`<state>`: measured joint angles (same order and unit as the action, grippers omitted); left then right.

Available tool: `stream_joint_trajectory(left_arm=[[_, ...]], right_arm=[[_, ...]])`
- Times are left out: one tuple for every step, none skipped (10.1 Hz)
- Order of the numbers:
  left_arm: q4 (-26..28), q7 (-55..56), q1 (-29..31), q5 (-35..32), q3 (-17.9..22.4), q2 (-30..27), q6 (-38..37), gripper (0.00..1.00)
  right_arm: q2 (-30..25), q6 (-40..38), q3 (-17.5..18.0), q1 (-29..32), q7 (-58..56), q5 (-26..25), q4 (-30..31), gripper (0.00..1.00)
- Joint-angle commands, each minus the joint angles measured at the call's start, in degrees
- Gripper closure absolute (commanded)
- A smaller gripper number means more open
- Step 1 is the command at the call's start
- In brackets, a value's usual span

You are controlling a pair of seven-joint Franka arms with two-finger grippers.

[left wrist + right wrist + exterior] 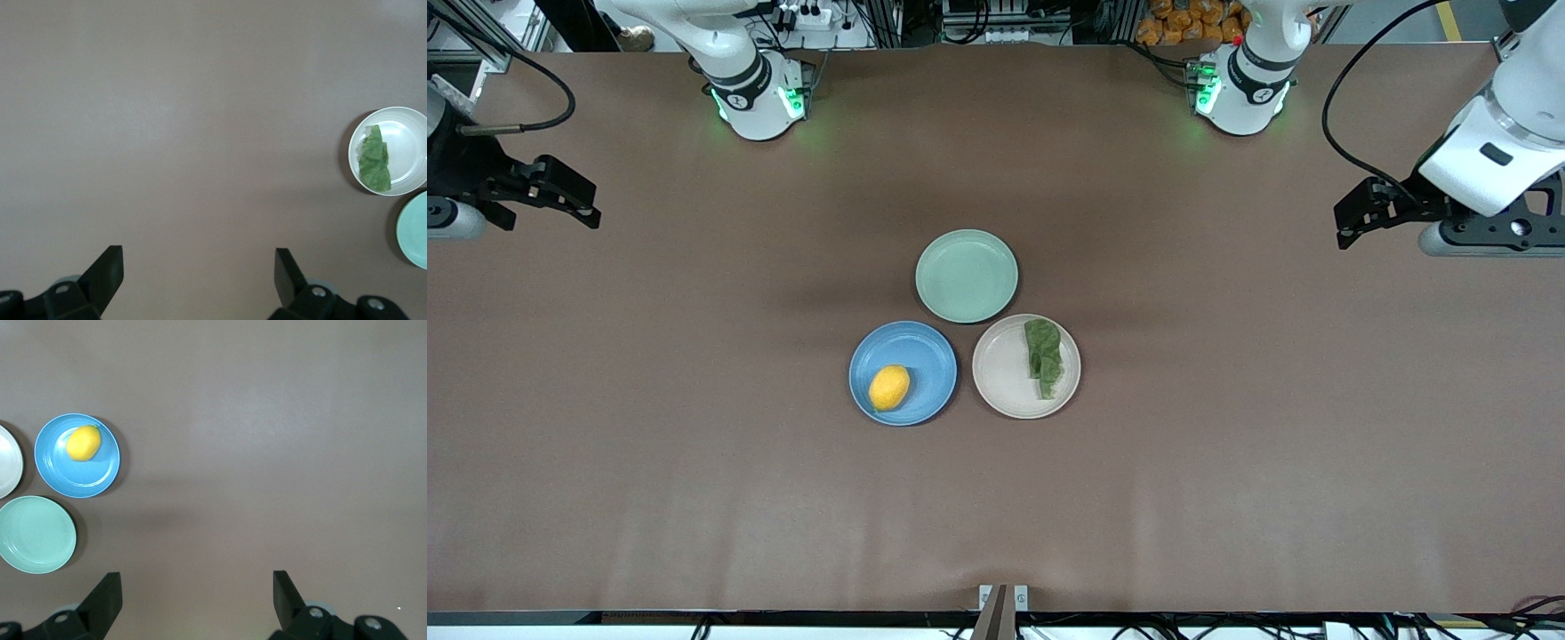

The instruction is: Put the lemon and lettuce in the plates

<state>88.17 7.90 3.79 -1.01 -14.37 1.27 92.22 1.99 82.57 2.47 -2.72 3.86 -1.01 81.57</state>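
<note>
A small oval lemon (889,388), bright yellow with dimpled skin, lies on its side in the blue plate (925,351), set toward the rim nearest the front camera. Just beside it, toward the left arm's end of the table, the pinkish beige plate (1005,378) of equal size holds the lettuce (1044,356), a wrinkly dark green leaf lying flat and stretched lengthwise along one side of the plate. Both round, shallow plates sit near the table's middle.
</note>
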Motion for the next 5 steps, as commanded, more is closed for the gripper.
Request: stream_joint_trajectory(left_arm=[[1.0, -2.2, 0.7, 2.7, 1.1, -1.6, -0.2, 0.00], [1.0, -2.1, 0.6, 2.7, 1.1, -1.6, -0.3, 0.00], [0.9, -2.1, 0.5, 2.6, 1.1, -1.6, -0.3, 0.00], [0.9, -2.2, 0.5, 2.5, 1.1, -1.4, -0.3, 0.00], [0.7, -1.8, 0.6, 2.3, 0.7, -1.3, -0.3, 0.00]], right_arm=[[-0.5, -0.8, 0.4, 0.2, -0.5, -0.7, -0.4, 0.00], [-0.8, -0.8, 0.3, 0.2, -0.5, -0.7, -0.1, 0.00], [-1.1, -0.8, 0.3, 0.3, -0.5, -0.7, 0.3, 0.00], [-1.1, -0.7, 0.3, 0.2, -0.5, -0.7, 0.3, 0.00], [-1.1, -0.7, 0.3, 0.2, -0.5, -0.7, 0.3, 0.00]])
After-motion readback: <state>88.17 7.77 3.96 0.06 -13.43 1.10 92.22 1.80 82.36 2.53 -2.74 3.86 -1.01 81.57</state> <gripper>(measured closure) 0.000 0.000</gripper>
